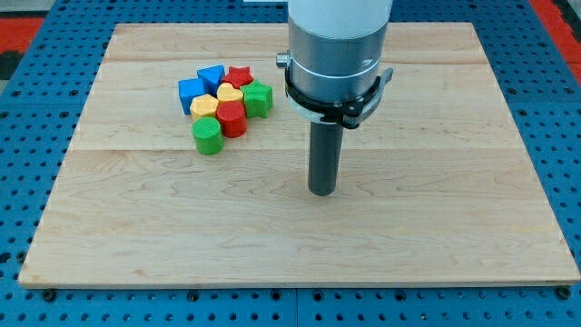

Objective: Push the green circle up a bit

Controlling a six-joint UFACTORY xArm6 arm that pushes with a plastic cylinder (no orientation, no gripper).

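No fingers on this rig, nothing held, just a rod. Going left to right: blue block, then green circle at the cluster's lower-left corner, touching the yellow block above and red cylinder beside it. Rod's tip sits well apart, lower right. Risk: pushing up shoves the whole pack along, and an off-centre hit could squirt the circle sideways.

Pale wooden board on blue perforated table; even light.
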